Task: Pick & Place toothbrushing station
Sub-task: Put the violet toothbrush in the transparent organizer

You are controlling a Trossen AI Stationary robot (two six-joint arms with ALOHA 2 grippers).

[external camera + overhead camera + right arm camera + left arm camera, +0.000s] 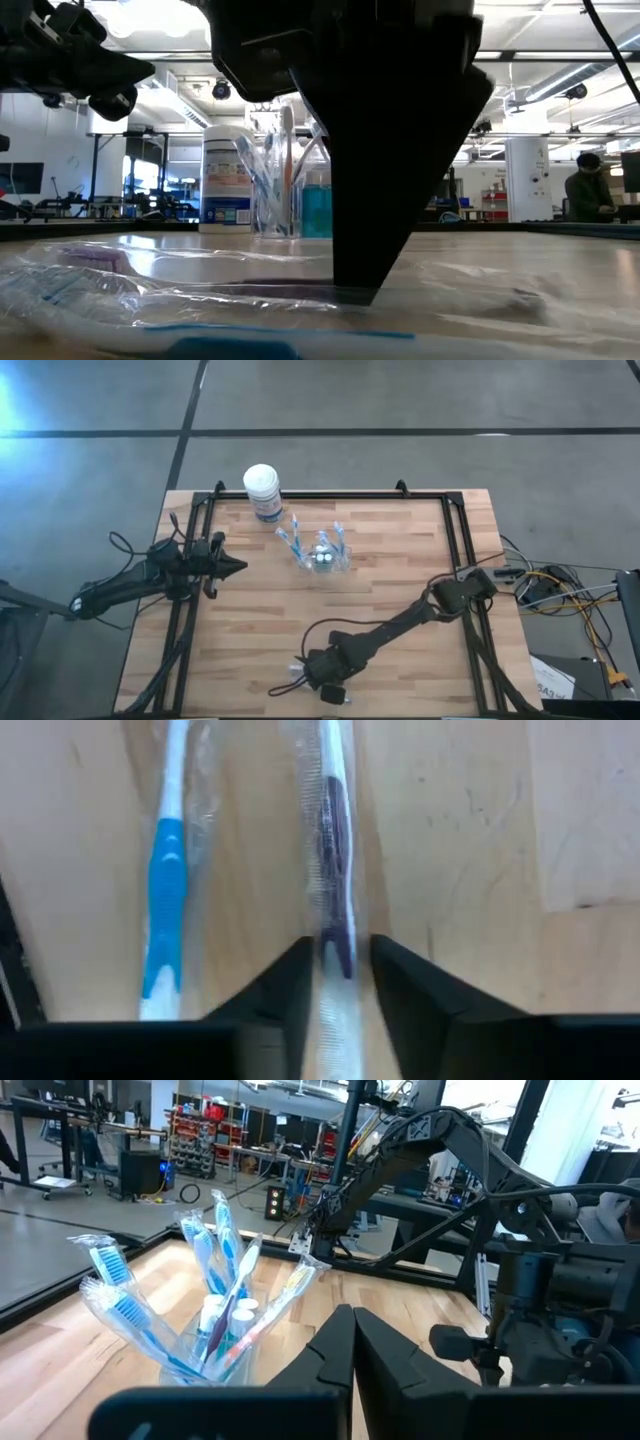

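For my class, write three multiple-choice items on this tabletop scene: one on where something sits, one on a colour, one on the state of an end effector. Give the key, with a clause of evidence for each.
1. Where does the white-lidded tub stand?
A. At the table's far edge, beside the clear cup of toothbrushes
B. At the near edge, under the right arm
C. Inside the clear cup

2. What colour is the handle of the wrapped toothbrush between the right end effector's fingers?
A. Blue
B. Dark purple
C. Red

3. How does the right end effector stand?
A. High above the table, holding nothing
B. Shut on the tub
C. Low at the table, its fingers on either side of a wrapped toothbrush

Key: 1 A, the high view shows the tub at the far edge, left of the cup. 2 B, the right wrist view shows the purple handle, with a blue toothbrush lying alongside. 3 C, the fingers flank the wrapper.
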